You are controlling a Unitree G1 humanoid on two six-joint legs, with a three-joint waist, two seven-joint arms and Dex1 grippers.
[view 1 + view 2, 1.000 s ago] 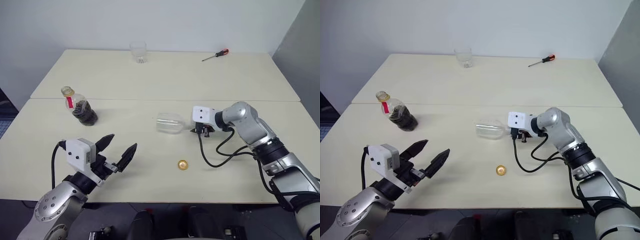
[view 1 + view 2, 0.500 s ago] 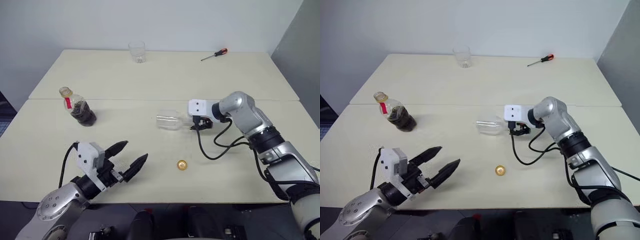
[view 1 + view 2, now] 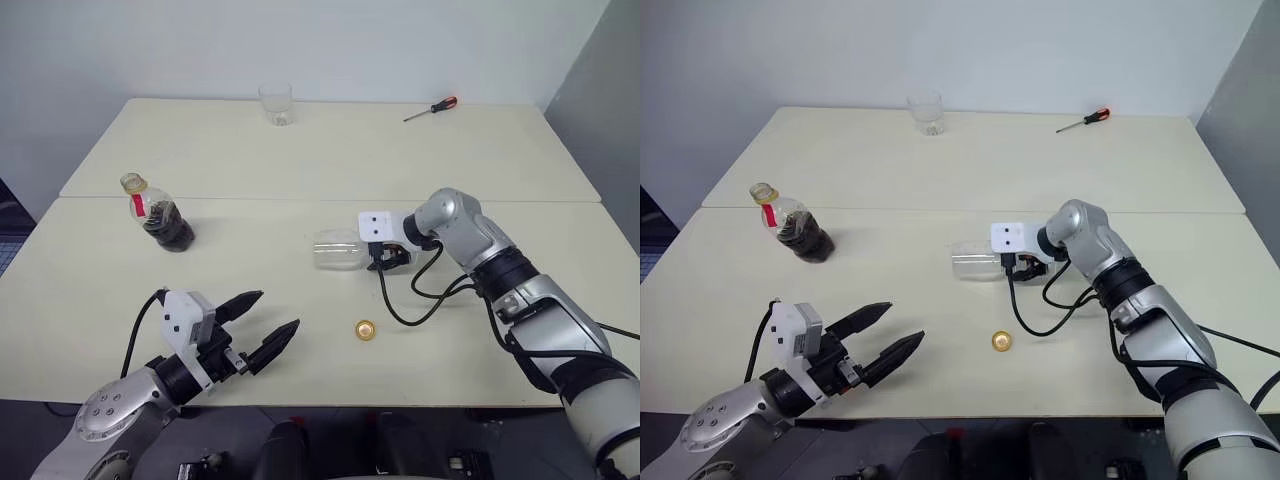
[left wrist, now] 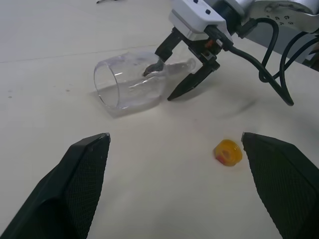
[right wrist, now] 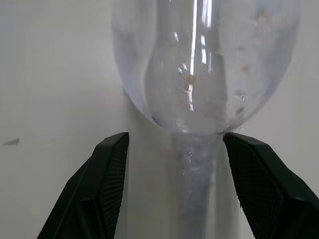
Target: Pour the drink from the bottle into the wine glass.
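Observation:
The wine glass (image 3: 335,249) lies on its side in the middle of the table, its rim toward the left. My right gripper (image 3: 385,258) is open, one finger on each side of the stem (image 5: 194,169) just behind the bowl (image 4: 129,82); whether a finger touches it I cannot tell. The bottle (image 3: 160,212) stands tilted at the left, uncapped, with the dark drink in its lower half. Its yellow cap (image 3: 365,329) lies near the front edge. My left gripper (image 3: 273,311) hovers open and empty at the front left, pointing toward the glass.
A short clear tumbler (image 3: 275,103) stands at the back of the table. A red-handled screwdriver (image 3: 432,108) lies at the back right. A seam (image 3: 250,198) runs across the table between the front and back halves.
My right gripper has moved left along the glass and opened wider, so it now straddles the stem. My left gripper has drifted a little to the right. The glass and bottle stay put.

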